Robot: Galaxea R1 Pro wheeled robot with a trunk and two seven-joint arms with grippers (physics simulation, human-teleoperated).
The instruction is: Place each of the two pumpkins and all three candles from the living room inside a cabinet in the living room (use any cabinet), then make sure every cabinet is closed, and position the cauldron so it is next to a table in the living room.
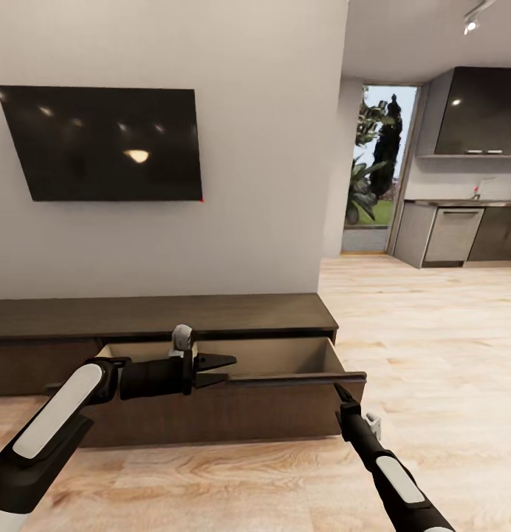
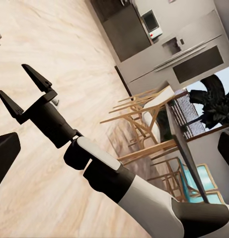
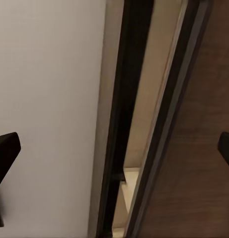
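Left gripper [image 1: 215,372]: jaws spread, nothing between them, hovering in front of the open drawer [image 1: 233,403] near its left half. Lower jaw tip looks to be in line with the drawer's top edge, but is short of it.

Cabinet [image 1: 159,314]: long low dark brown unit under the wall TV [image 1: 100,142]. One drawer is pulled out and what shows of its pale interior holds nothing. The right wrist view looks along the gap between drawer front [image 3: 193,163] and carcass, same picture: no pumpkins or candles visible in there.

Right gripper [image 1: 343,393]: in front of the drawer's right front corner, tips short of it. In the left wrist view its jaws [image 2: 26,89] stand spread, holding nothing.

Dining chairs [image 2: 144,124] and kitchen units sit off to the right, well apart.

Risks, my read:
- Both arms are empty, so the drawer is ready but unloaded; closing it now wastes the opening.
- The arms are in front of the drawer, with space between. Any base move or turn could knock the drawer askew or drive it shut.
- The left lower jaw could snag the lip on moving forward.
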